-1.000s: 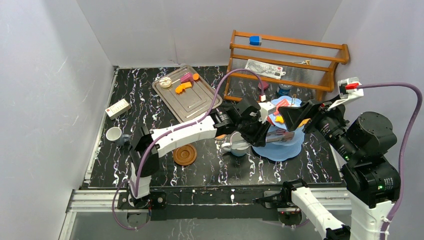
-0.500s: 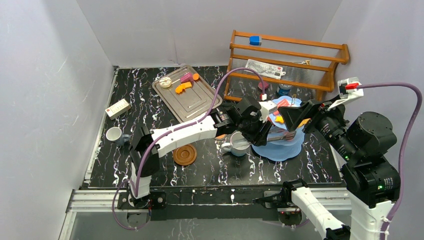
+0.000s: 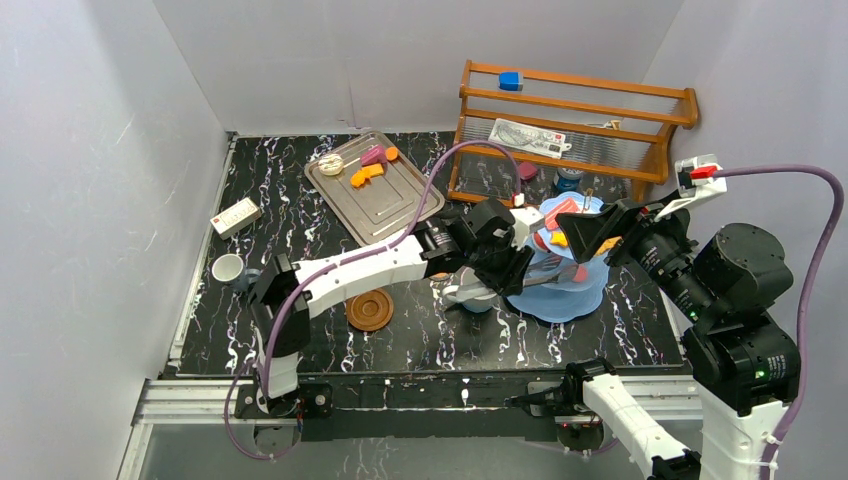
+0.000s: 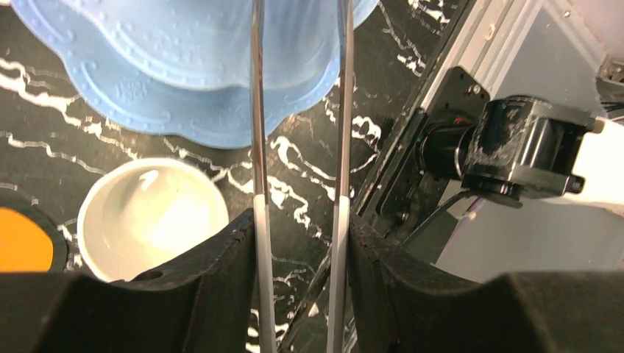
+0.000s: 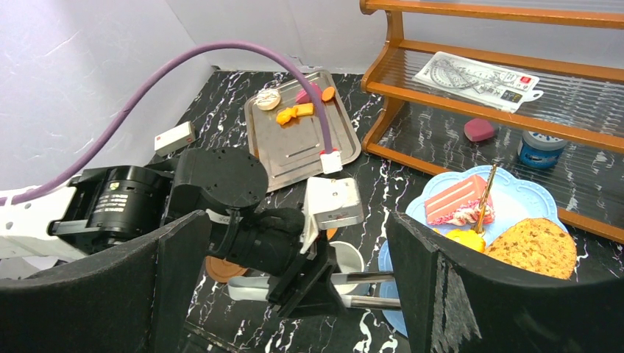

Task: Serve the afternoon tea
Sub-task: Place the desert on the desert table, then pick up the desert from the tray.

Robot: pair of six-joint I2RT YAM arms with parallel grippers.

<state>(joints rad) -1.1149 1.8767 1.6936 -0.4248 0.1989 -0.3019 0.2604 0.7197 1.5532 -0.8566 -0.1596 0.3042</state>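
My left gripper [image 3: 508, 262] is shut on the metal tongs [image 3: 552, 274], whose two arms [image 4: 258, 147] run forward toward the lowest tier of the light-blue stand [image 3: 575, 292]. A white mug [image 3: 468, 293] stands just under the gripper, left of the stand. The stand's top tier [image 5: 522, 198] holds a pink cake [image 5: 456, 200], a cookie [image 5: 536, 246] and an orange pastry [image 5: 460, 237]. My right gripper [image 3: 590, 236] is open and empty above the stand. A brown saucer [image 3: 370, 309] lies left of the mug. More pastries [image 3: 366, 174] lie on the silver tray [image 3: 385, 205].
A wooden rack [image 3: 575, 120] stands at the back right behind the stand, with a blue block, a ruler set, a pink piece and a blue jar. A grey mug [image 3: 248, 279] with a white inside sits at the left edge, near a small white box [image 3: 236, 215].
My left arm has drawn back slightly to the left with the tongs still held, the tips staying near the stand's lower tier. The right arm has not moved.
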